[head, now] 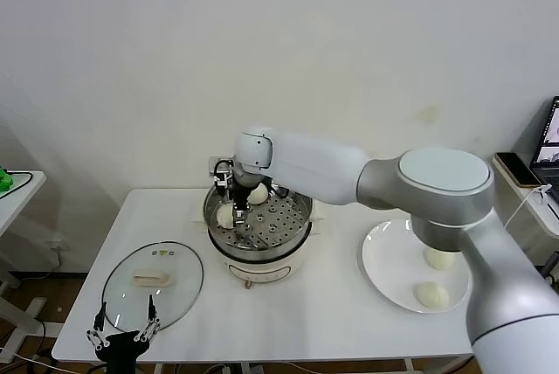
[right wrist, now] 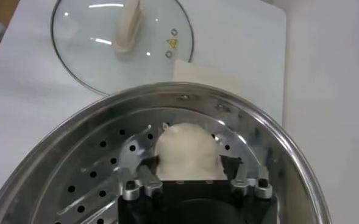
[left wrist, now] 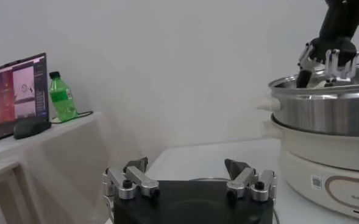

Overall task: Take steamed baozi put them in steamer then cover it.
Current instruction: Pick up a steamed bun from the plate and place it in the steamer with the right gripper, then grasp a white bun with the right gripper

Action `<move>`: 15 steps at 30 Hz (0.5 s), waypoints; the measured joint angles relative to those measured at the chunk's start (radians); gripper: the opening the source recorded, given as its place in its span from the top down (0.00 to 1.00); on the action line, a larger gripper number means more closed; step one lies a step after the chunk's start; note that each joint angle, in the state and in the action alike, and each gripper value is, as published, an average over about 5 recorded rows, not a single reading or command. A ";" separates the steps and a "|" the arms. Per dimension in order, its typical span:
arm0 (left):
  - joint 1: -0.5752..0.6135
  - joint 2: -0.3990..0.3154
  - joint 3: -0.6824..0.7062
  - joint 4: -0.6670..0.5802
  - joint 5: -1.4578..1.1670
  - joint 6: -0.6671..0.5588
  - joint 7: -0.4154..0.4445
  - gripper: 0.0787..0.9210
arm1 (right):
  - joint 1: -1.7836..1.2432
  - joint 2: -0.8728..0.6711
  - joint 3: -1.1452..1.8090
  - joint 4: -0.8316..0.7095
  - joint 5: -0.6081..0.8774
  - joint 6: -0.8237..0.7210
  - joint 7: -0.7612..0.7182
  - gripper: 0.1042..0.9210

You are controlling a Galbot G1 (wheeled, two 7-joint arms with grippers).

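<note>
The steamer [head: 281, 218] stands mid-table, a shiny pot on a white base. My right gripper [head: 238, 213] reaches down inside it. In the right wrist view the right gripper [right wrist: 190, 163] is open, and a cream-white baozi [right wrist: 186, 151] rests on the perforated floor [right wrist: 100, 171] between its spread fingers. From the head view this baozi [head: 226, 215] lies at the pot's left side, with a second baozi [head: 258, 192] behind it. Two more baozi [head: 439, 259] [head: 431, 295] lie on the white plate [head: 389, 256]. My left gripper [head: 122, 328] hangs open at the table's front left.
The glass lid [head: 153, 285] with its cream handle [head: 152, 278] lies flat on the table left of the steamer, just beyond my left gripper [left wrist: 187, 165]. A side table at the far left carries a green bottle [left wrist: 61, 97] and a laptop [left wrist: 16, 88].
</note>
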 measured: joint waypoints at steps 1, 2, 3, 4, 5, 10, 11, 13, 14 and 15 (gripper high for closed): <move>0.000 0.000 0.001 -0.001 0.000 0.000 0.000 0.12 | 0.006 -0.006 -0.001 0.007 -0.003 0.001 0.000 0.12; 0.000 -0.001 0.002 -0.003 0.001 0.001 0.000 0.12 | 0.013 -0.011 -0.002 0.014 -0.006 0.002 0.000 0.12; 0.001 -0.001 0.002 -0.004 0.001 0.001 0.000 0.12 | 0.020 -0.018 -0.002 0.021 -0.010 0.004 -0.001 0.12; 0.001 -0.001 0.003 -0.005 0.002 0.001 0.000 0.12 | 0.028 -0.025 -0.002 0.029 -0.013 0.005 -0.001 0.12; 0.002 -0.002 0.003 -0.006 0.003 0.002 0.001 0.12 | 0.035 -0.033 -0.002 0.037 -0.017 0.007 -0.002 0.12; 0.005 0.000 0.003 -0.011 0.002 0.004 0.001 0.12 | 0.089 -0.086 -0.004 0.087 -0.041 0.023 -0.016 0.12; 0.006 0.001 0.003 -0.011 0.002 0.005 0.001 0.12 | 0.101 -0.099 -0.005 0.099 -0.046 0.028 -0.020 0.12; 0.006 0.004 0.002 -0.010 0.000 0.006 0.001 0.12 | 0.127 -0.129 -0.010 0.125 -0.057 0.036 -0.028 0.12; 0.006 0.006 0.001 -0.008 0.000 0.007 0.002 0.12 | 0.141 -0.146 -0.012 0.139 -0.063 0.040 -0.032 0.12; 0.006 0.009 0.001 -0.007 -0.001 0.007 0.002 0.12 | 0.155 -0.165 -0.016 0.155 -0.069 0.044 -0.036 0.12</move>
